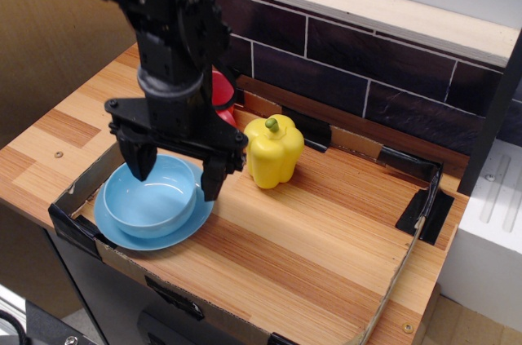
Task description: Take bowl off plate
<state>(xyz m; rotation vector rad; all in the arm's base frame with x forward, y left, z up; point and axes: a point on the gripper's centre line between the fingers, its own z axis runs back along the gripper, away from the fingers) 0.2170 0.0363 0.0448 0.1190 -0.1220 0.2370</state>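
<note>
A glossy light blue bowl (151, 198) sits on a wider light blue plate (155, 237) at the front left of the wooden tray. My black gripper (175, 175) is open, directly above the bowl. One fingertip hangs over the bowl's far left rim, the other just outside its right rim. The jaws straddle the bowl without closing on it. The arm hides the back of the bowl.
A yellow bell pepper (273, 151) stands just right of the gripper. A red mug (222, 94) is mostly hidden behind the arm. A low cardboard wall (77, 227) edges the tray. A dark brick wall (367, 76) and shelf run along the back.
</note>
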